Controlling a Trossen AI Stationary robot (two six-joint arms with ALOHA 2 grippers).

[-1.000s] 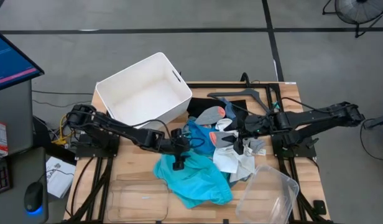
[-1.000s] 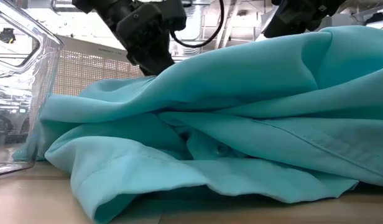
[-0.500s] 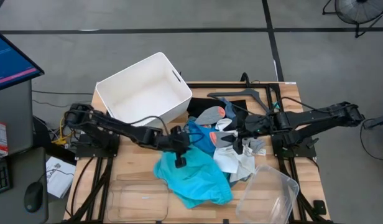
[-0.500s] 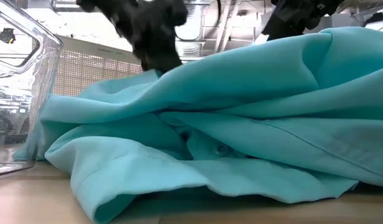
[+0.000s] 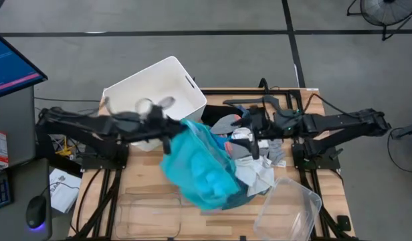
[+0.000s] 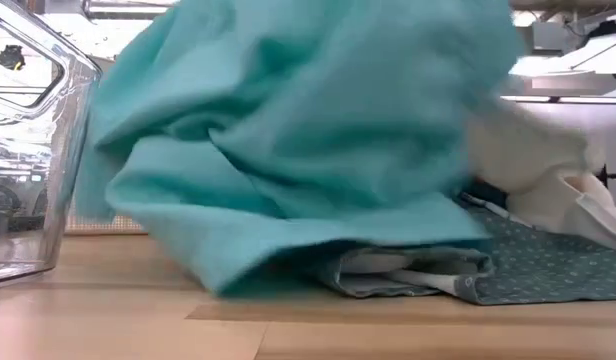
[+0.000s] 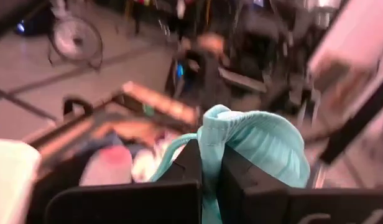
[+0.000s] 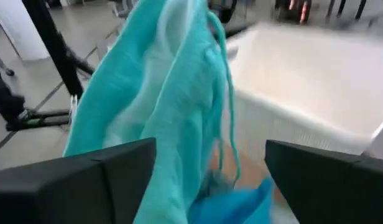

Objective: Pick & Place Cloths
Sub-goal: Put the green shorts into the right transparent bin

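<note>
White plastic bin (image 5: 152,94) at the table's (image 5: 142,181) rear-left corner; bright turquoise cloth (image 5: 199,167) hanging mid-table from the left gripper (image 5: 171,128); clear plastic container (image 5: 289,207) at the front-right corner.

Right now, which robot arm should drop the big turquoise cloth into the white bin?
Probably the left arm. Its left gripper is shut on the turquoise cloth, lifted beside the white bin. The right gripper is open, farther away.

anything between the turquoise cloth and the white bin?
Nothing visible. The left gripper is shut on the turquoise cloth, lifted right beside the white bin, whose open top shows clear in the high view.
</note>
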